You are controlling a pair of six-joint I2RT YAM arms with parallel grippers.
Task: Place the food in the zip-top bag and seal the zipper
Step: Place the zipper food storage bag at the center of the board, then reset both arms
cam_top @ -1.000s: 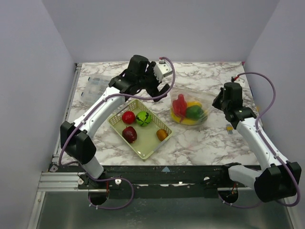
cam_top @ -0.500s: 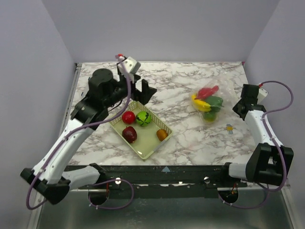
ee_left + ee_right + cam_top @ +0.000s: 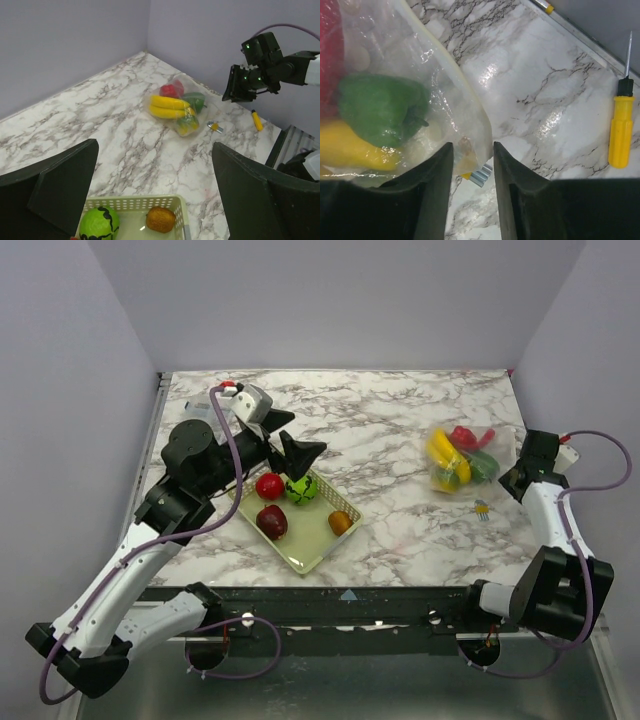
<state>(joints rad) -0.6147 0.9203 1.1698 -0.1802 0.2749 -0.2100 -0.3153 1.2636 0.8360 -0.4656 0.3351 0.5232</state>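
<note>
While the right arm (image 3: pixel 547 518) folds low, the left hand (image 3: pixel 300 435) hovers agape.

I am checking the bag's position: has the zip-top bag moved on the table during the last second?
Yes. The zip-top bag has shifted right, away from the unmoved basket, toward the right edge of the table.

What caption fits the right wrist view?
Right pincer slightly parted astride the zip-top bag edge; green pepper and banana inside, yellow screwdriver alongside.
</note>
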